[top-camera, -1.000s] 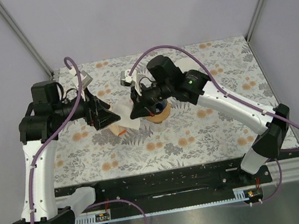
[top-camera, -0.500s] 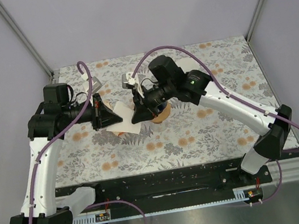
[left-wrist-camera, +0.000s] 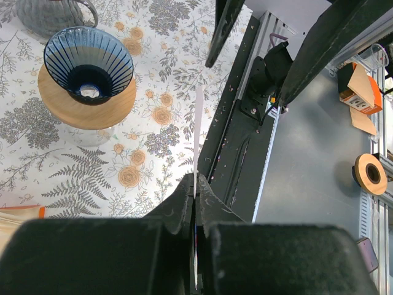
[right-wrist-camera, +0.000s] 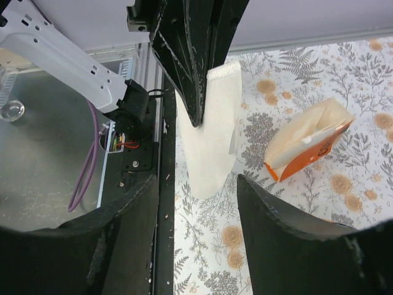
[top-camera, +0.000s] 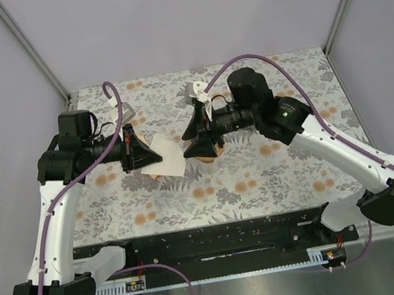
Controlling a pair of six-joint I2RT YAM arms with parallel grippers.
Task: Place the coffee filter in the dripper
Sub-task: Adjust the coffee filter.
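Observation:
A white paper coffee filter [top-camera: 167,160] hangs in the air, pinched at one edge by my left gripper [top-camera: 154,154], which is shut on it. The left wrist view shows the filter [left-wrist-camera: 198,117] edge-on, rising out of the closed left gripper [left-wrist-camera: 196,184]. The right wrist view shows the filter [right-wrist-camera: 215,135] flat-on, held from above by the left fingers [right-wrist-camera: 193,74]. My right gripper [top-camera: 194,137] stands open just right of the filter, touching nothing [right-wrist-camera: 196,181]. The blue glass dripper [left-wrist-camera: 89,61] sits on a wooden collar [left-wrist-camera: 86,107], partly hidden under the right gripper [top-camera: 214,150].
An orange and cream filter pack [right-wrist-camera: 307,141] lies open on the flowered table [top-camera: 277,172] beneath the filter. A grey ribbed mug [left-wrist-camera: 52,15] stands behind the dripper. The black front rail [top-camera: 220,238] runs along the table's near edge.
The left gripper closed on the filter. The right gripper then opened, let the filter go and drew back to the right with its arm.

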